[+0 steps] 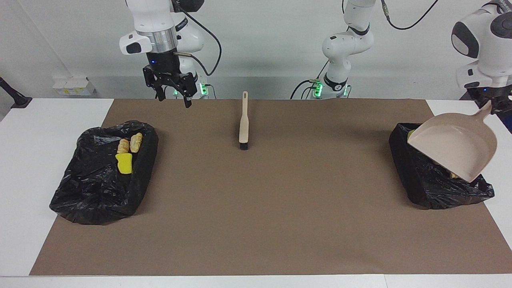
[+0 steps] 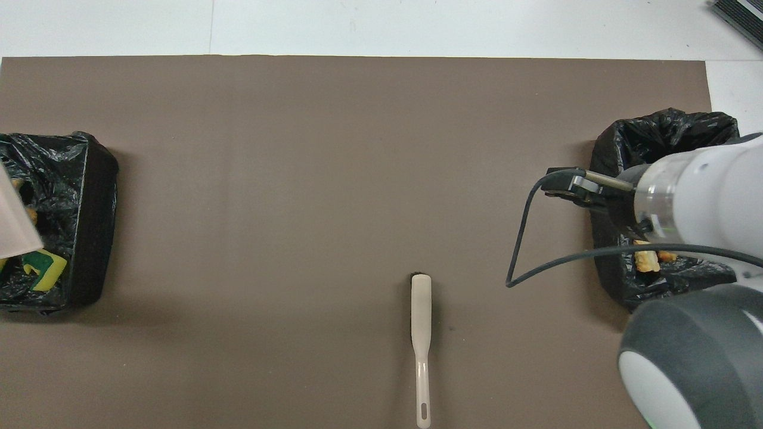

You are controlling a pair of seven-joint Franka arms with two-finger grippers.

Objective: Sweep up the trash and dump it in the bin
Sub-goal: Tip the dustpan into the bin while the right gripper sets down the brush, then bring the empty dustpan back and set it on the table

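Observation:
At the left arm's end of the table, a beige dustpan [image 1: 456, 148] hangs tilted over a black-lined bin [image 1: 428, 188]. My left gripper [image 1: 496, 105] is shut on its handle. The pan covers most of that bin's trash; a green-and-yellow sponge [image 2: 42, 269] shows beside the pan's corner [image 2: 15, 229]. A second bin [image 1: 92, 188] at the right arm's end holds a yellow sponge [image 1: 124, 164] and two bread lumps [image 1: 130, 144]. My right gripper [image 1: 174, 98] hangs open and empty above the mat, beside that bin.
A beige hand brush [image 1: 243, 124] lies on the brown mat [image 1: 256, 208], bristles down, its handle pointing toward the robots. In the overhead view the brush [image 2: 421, 333] lies alone, and the right arm's body covers much of the bin [image 2: 673, 134] at its end.

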